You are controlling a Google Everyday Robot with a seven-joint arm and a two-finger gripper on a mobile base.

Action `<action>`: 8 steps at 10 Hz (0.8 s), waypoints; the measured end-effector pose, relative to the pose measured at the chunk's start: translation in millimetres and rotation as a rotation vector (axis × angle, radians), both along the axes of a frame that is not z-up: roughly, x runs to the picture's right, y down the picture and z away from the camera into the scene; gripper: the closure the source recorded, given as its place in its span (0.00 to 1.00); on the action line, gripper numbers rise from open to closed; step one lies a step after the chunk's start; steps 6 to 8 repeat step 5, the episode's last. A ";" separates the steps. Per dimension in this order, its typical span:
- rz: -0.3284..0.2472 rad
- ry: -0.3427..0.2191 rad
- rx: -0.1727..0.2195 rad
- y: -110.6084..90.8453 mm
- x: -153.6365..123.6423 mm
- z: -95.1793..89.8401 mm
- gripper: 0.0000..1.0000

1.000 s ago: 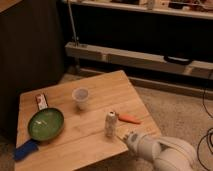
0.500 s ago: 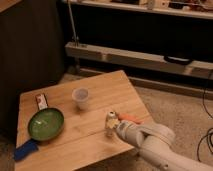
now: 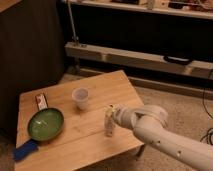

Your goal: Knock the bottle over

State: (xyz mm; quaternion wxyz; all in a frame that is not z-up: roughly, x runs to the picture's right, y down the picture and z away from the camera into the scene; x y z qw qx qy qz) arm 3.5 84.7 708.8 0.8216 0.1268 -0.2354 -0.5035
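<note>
The bottle (image 3: 109,125) stands upright near the right front part of the wooden table (image 3: 95,140), right of the cup (image 3: 80,98). The gripper (image 3: 114,116) is at the bottle's upper right side, apparently touching it; finger state cannot be determined

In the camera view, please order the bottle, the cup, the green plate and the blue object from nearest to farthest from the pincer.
The pincer is at the bottle, right of the table's middle.
1. Bottle: right at the pincer.
2. Cup: to its left, farther back.
3. Green plate: left side.
4. Blue object: front left corner.
</note>
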 end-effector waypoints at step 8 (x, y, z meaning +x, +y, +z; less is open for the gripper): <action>-0.101 -0.052 -0.029 -34.5 -32.7 36.8 0.99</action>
